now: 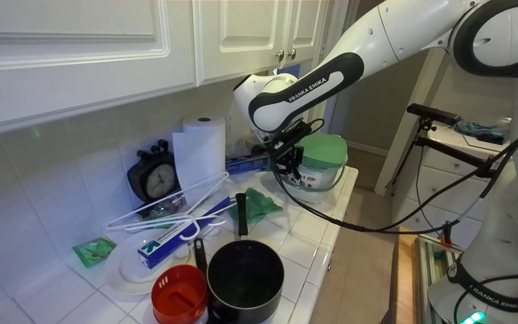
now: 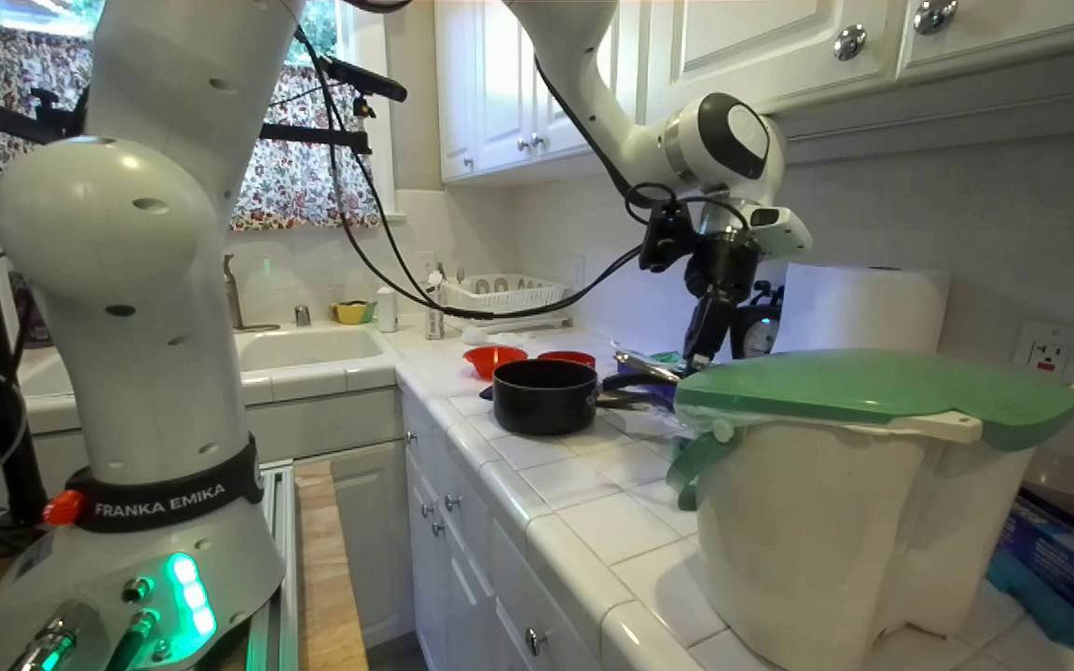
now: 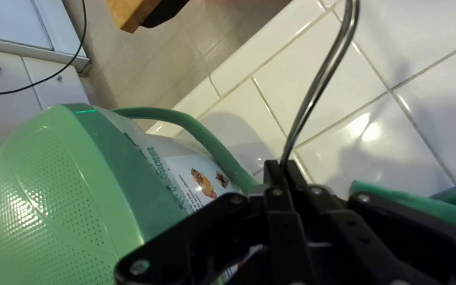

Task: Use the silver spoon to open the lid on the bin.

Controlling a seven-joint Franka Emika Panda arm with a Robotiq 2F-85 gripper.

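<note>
My gripper (image 3: 284, 166) is shut on the silver spoon (image 3: 311, 99), whose thin shiny shaft reaches up and away from the fingertips in the wrist view. Its far end runs out of the top of that picture. The bin (image 2: 807, 522) stands on the counter's end, a whitish tub with printed pictures and lettering on its side. Over its whole top lies the green lid (image 2: 873, 387), down on the tub. In an exterior view the gripper (image 1: 297, 174) hangs beside the bin, close to its printed side. Whether spoon and lid touch does not show.
The bin's green carrying handle (image 3: 212, 142) hangs across its side near the gripper. A green cloth (image 1: 256, 204), black pot (image 1: 244, 279), red bowl (image 1: 179, 292), foil box (image 1: 173, 238) and paper towel roll (image 1: 205, 153) share the counter. Cabinets (image 1: 250, 40) overhang the arm.
</note>
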